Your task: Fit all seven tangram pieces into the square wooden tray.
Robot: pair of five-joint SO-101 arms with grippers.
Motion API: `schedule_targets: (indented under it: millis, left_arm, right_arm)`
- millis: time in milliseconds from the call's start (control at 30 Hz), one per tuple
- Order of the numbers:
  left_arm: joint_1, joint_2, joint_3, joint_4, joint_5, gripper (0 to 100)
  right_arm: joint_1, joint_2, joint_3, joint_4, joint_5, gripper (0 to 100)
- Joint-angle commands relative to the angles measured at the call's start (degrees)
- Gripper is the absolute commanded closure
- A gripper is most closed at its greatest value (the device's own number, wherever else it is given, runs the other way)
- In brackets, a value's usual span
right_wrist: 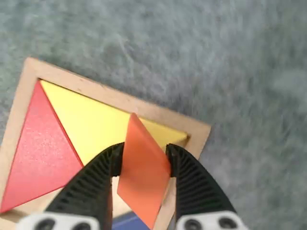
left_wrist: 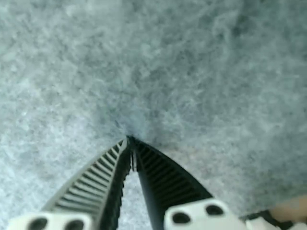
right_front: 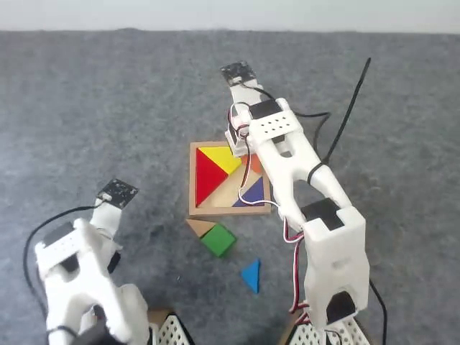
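Gripping orange parallelogram (right_wrist: 144, 182) in right claw (right_wrist: 144, 148), fingers spread only to piece width and pressed on its two opposite edges. Holding it over far-right corner of square wooden tray (right_front: 192, 180), mid-bench; no telling whether piece touches tray. Seeing red triangle (right_front: 207, 176) and yellow triangle (right_front: 221, 158) seated in tray, dark blue triangle (right_front: 251, 192) at its near-right corner. Finding brown triangle (right_front: 199, 226), green square (right_front: 218, 239) and blue triangle (right_front: 251, 274) loose between tray and near bench edge. On left claw (left_wrist: 129, 140): tips together, nothing between them, above grey felt (left_wrist: 192, 57) toward near-left bench corner.
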Motion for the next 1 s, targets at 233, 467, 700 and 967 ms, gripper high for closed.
schedule_targets:
  millis: [233,467,700,967]
  left_arm:
    - [-4.04,-8.18,4.7,1.58,-2.29,99]
    - [-4.31,-8.18,4.7,1.85,-3.6,99]
    - [-4.31,-8.18,4.79,1.85,-3.6,99]
    - [-4.31,-8.18,4.79,1.85,-3.6,99]
  right_arm:
    - [-0.48,1.98,-3.34,-9.98,3.34,97.7]
    - [-1.36,3.91,-3.25,-9.71,12.75,69.7]
    - [-0.13,-1.01,-2.9,-5.93,14.33,63.3]
    - [0.22,-13.76,7.47,2.24,30.95,66.0]
